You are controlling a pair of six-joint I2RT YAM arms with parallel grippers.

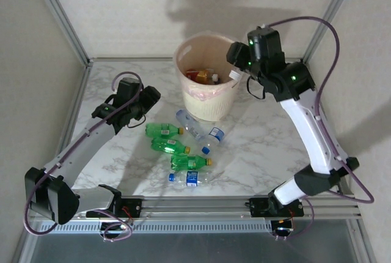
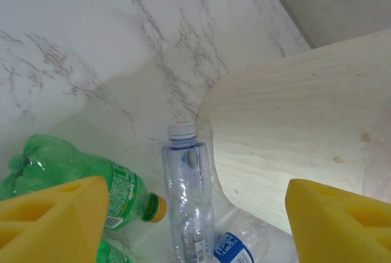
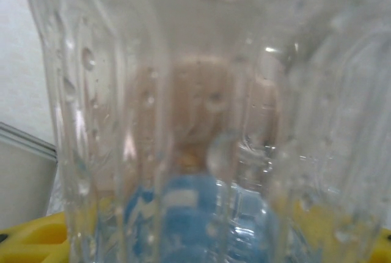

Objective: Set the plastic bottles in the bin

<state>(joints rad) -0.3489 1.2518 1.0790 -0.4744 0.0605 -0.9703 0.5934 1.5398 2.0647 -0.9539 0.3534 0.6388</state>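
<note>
Right gripper (image 1: 237, 70), upper centre of the top view: was clamped on a clear bottle (image 3: 195, 122) above the bin (image 1: 211, 107) rim. Left gripper (image 2: 197, 189), centre left: fingers stood apart, empty.

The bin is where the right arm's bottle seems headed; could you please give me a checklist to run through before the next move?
1. Right jaws clamped on the clear bottle: ok.
2. That bottle fully over the bin opening: cannot tell; it hangs at the rim.
3. Room left inside the bin: ok; its bottles lie below the rim.
4. Left jaws open and empty: ok.
5. Left jaws apart from the bin: ok.
6. Table free of bottles: not ok; green bottles and clear ones lie there.
</note>
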